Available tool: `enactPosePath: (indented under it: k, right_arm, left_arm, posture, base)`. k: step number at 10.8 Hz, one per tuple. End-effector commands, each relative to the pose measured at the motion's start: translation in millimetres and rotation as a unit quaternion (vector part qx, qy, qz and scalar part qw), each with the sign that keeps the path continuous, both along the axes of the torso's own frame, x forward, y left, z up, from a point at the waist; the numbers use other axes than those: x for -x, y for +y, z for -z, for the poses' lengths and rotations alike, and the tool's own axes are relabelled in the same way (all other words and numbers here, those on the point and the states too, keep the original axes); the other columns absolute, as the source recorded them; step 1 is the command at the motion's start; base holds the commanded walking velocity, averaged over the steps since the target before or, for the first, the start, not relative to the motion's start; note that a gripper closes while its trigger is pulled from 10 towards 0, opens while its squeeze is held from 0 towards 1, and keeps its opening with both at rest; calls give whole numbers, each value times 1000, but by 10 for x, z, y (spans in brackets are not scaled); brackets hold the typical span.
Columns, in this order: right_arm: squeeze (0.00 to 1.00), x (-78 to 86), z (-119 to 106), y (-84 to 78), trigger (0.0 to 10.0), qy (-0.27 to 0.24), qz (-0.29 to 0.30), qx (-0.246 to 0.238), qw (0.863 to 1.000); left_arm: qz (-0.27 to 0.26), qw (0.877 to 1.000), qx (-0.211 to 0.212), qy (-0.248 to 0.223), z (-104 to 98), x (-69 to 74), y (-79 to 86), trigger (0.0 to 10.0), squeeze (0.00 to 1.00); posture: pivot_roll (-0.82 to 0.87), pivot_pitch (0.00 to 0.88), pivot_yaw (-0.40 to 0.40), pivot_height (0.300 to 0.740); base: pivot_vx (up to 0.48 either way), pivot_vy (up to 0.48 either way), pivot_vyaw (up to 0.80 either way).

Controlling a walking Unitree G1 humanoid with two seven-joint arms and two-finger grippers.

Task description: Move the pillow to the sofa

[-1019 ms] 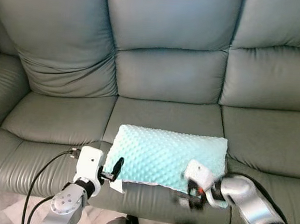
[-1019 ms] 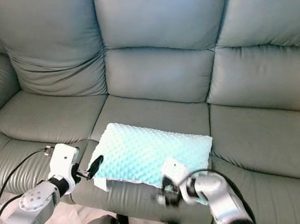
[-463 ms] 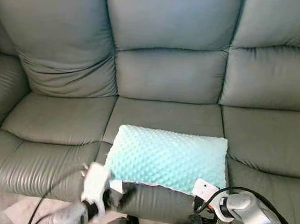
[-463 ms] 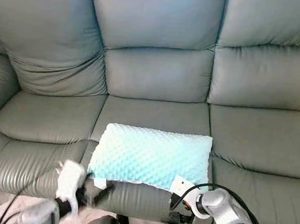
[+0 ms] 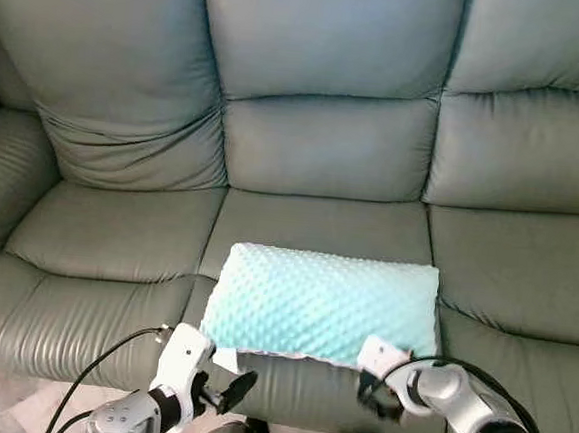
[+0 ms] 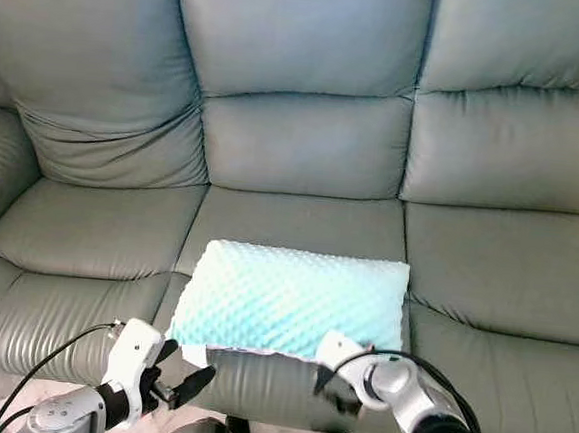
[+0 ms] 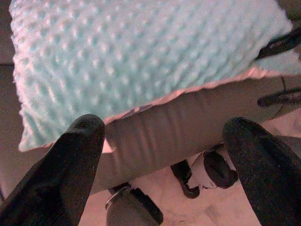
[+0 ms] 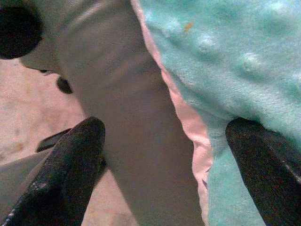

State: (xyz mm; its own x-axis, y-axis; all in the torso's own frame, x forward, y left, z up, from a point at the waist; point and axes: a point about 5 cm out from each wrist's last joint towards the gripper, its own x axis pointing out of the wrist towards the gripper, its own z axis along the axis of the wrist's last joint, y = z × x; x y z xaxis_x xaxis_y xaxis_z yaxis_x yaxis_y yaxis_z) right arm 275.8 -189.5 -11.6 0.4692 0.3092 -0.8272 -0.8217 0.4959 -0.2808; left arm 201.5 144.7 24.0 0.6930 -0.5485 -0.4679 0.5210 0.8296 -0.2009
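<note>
With the mint dotted pillow [image 5: 325, 306] lying lengthwise along the sofa [image 5: 325, 149] seat's front edge, I see my left pincer [image 5: 223, 392] and right pincer [image 5: 375, 399] both released, just below its near corners.

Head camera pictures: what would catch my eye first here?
A bumpy mint-green pillow lies on the middle seat of a grey-green leather sofa, near its front edge. Below it, the left gripper and right gripper sit open by the pillow's front corners, holding nothing.
</note>
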Motion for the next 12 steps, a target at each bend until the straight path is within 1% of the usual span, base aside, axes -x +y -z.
enactPosePath:
  k: [1,2,3,5,6,7,8,9,10,11,12]
  right_arm:
    - [1000,0,17,12,10000,-14,6,5,1000]
    - [1000,-64,-21,-9,10000,-50,18,19,998]
    - [1000,-121,-68,-15,10000,-69,26,17,997]
    - [1000,-145,-88,-8,10000,-83,26,16,996]
    - [1000,-116,-71,37,10000,-66,17,-9,998]
    - [1000,-49,-57,156,10000,-30,-20,-66,997]
    - [1000,50,-38,263,10000,24,-67,-118,990]
    - [1000,95,-57,310,10000,52,-94,-145,984]
    - [1000,122,-170,368,10000,87,-133,-185,970]
    - [1000,148,-372,428,10000,110,-175,-222,953]
    - [1000,153,-484,455,10000,108,-198,-230,947]
  left_arm:
    - [-1,1000,-18,14,67,53,74,10000,0]
    - [0,1000,-19,15,84,62,78,10000,0]
    - [0,1000,-22,16,111,76,84,10000,0]
    - [0,999,-29,15,154,85,107,10000,0]
    - [2,999,-32,14,169,85,108,10000,0]
    - [4,999,-35,13,185,84,116,10000,0]
    - [3,999,-36,15,218,88,132,10000,0]
    - [3,999,-38,16,235,91,142,10000,0]
    - [4,999,-42,18,264,89,163,10000,0]
    - [2,999,-44,18,296,79,187,10000,0]
    - [1,999,-44,18,308,65,197,10000,0]
  posture:
    - [-196,209,155,740]
    - [-193,210,157,740]
    - [-191,213,155,740]
    - [-195,215,155,740]
    - [-193,214,155,740]
    - [-194,214,154,740]
    - [-195,214,155,740]
    - [-195,212,154,740]
    - [-198,210,155,740]
    - [-201,208,156,740]
    - [-208,205,155,740]
  base:
    - [0,0,0]
    - [0,0,0]
    - [0,0,0]
    - [0,0,0]
    - [0,0,0]
    - [0,0,0]
    - [0,0,0]
    - [0,0,0]
    - [0,0,0]
    - [0,0,0]
    - [0,0,0]
